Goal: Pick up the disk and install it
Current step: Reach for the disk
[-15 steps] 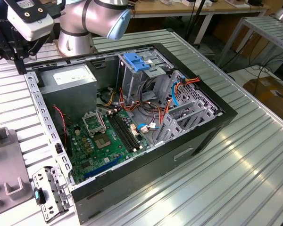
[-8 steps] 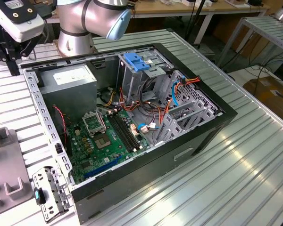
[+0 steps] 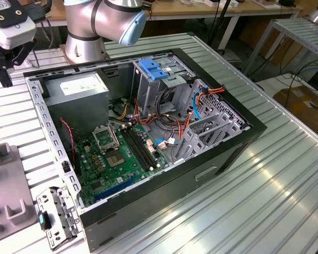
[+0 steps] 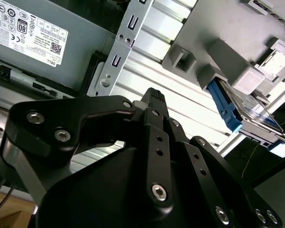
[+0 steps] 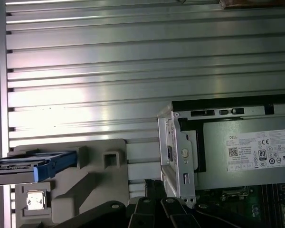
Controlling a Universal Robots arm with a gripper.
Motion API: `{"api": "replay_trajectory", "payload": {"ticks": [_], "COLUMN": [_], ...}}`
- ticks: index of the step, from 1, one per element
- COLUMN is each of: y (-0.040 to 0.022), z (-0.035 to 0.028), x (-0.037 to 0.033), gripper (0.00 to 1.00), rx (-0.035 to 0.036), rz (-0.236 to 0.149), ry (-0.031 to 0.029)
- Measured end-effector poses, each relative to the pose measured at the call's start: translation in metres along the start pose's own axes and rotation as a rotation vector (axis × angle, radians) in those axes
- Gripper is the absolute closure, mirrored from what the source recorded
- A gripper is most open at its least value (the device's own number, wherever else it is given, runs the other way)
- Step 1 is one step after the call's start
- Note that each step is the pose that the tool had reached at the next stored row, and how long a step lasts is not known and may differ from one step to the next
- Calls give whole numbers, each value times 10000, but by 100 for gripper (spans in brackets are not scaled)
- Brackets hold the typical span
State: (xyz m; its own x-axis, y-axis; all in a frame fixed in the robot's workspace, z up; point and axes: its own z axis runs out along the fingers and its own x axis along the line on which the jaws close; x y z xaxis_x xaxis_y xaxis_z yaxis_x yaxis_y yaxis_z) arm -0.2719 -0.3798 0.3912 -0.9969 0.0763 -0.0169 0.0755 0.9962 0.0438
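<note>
The disk (image 5: 33,166) is a flat drive edged by a blue plastic frame, and it stands on edge in a grey holder block (image 5: 90,175) on the ribbed metal table. In the second wrist view the disk (image 4: 249,116) pokes up out of the same block (image 4: 218,61). My gripper (image 3: 4,74) hangs above the table at the exterior view's far left, outside the case and apart from the disk. Its black fingers (image 4: 154,97) meet at one tip, shut on nothing.
An open black computer case (image 3: 222,159) lies on the table, showing a green motherboard (image 3: 122,159), a grey power-supply box (image 3: 77,90) and a metal drive cage with a blue handle (image 3: 153,69). A small metal bracket (image 3: 55,217) lies by the case's near corner.
</note>
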Motion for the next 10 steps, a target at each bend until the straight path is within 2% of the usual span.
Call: {"api": "replay_trajectory", "payload": {"ticks": [10], "y": [-11], "z": [-1], "x": [147], "gripper": [89], "rx": [1], "rz": [0], "ry": [2]}}
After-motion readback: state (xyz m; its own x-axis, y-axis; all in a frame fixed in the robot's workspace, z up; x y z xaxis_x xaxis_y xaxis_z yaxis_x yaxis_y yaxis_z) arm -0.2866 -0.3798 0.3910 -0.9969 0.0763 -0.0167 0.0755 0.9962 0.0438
